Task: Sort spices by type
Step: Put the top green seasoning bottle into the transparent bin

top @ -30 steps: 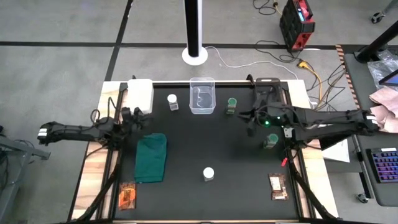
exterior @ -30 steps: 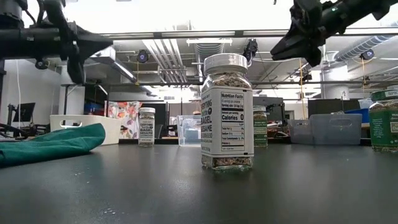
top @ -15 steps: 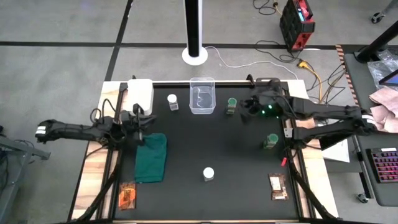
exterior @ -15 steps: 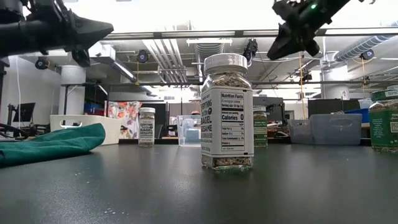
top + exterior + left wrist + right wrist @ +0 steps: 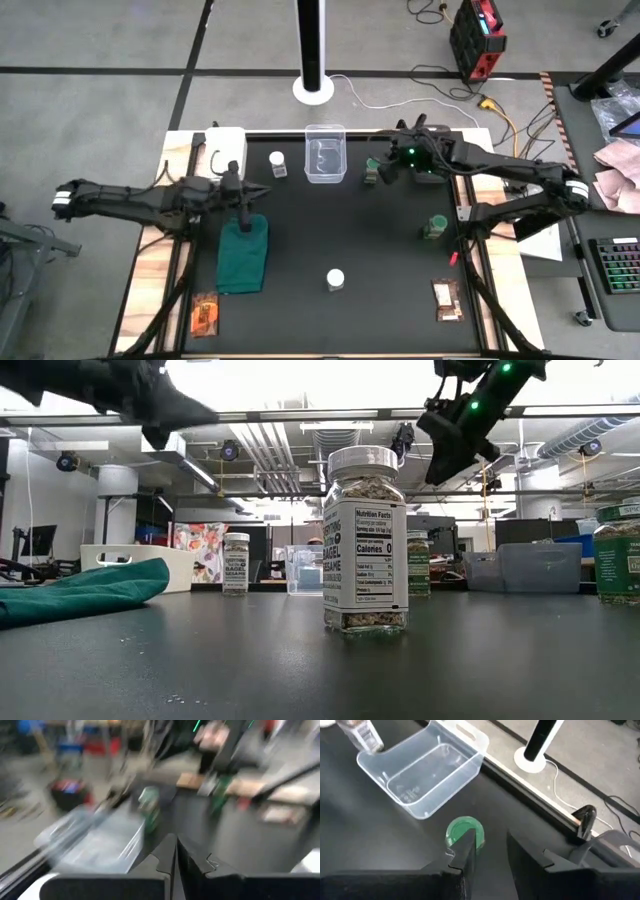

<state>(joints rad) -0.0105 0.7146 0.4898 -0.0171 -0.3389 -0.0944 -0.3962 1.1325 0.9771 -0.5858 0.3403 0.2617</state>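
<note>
The right end effector [image 5: 390, 167] is hovering with its fingers [image 5: 465, 851] parted to a narrow gap — holding nothing — just above the green-lidded jar [image 5: 464, 832] standing near the clear plastic box [image 5: 325, 153] at the desk's [image 5: 350, 240] far edge. This looks like the approach to a pick: next it likely needs to widen, centre over the lid and descend. The second green-lidded jar [image 5: 435, 227] is sitting well apart, toward the right edge. The left end effector [image 5: 243, 206] is moving pinched together — empty — over the dark green cloth [image 5: 243, 255].
</note>
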